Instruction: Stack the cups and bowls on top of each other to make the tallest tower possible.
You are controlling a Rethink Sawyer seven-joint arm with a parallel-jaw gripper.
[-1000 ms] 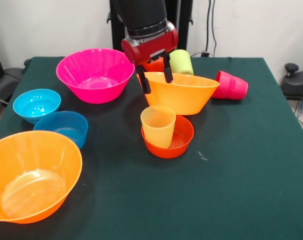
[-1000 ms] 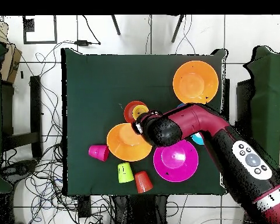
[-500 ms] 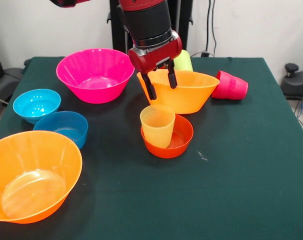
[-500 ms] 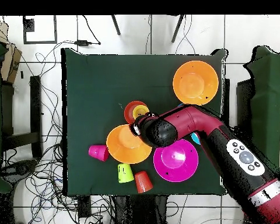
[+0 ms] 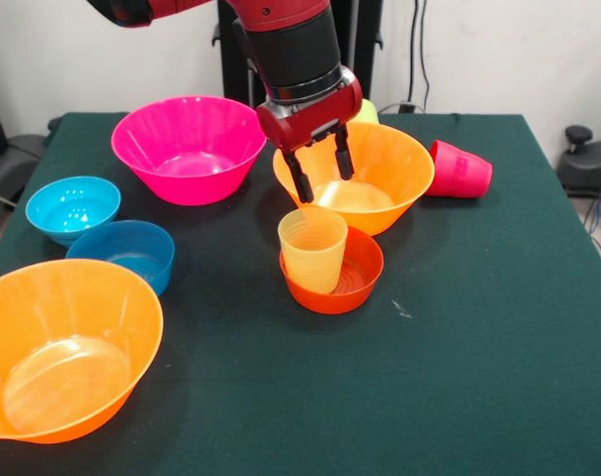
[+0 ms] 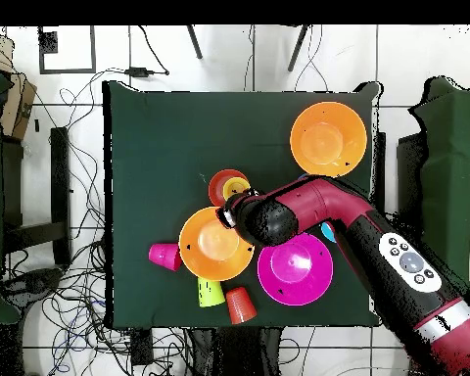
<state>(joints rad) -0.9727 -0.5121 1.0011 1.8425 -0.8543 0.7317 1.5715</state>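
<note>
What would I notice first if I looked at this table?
Probably the big red and black robot arm, whose open gripper hangs over the rim of a large orange bowl in the middle of the green table. Right in front of it, a pale yellow cup stands inside a small red-orange bowl. A bright magenta pink bowl sits at the back left in the front view.

Bowls – glossy translucent plastic.
</note>
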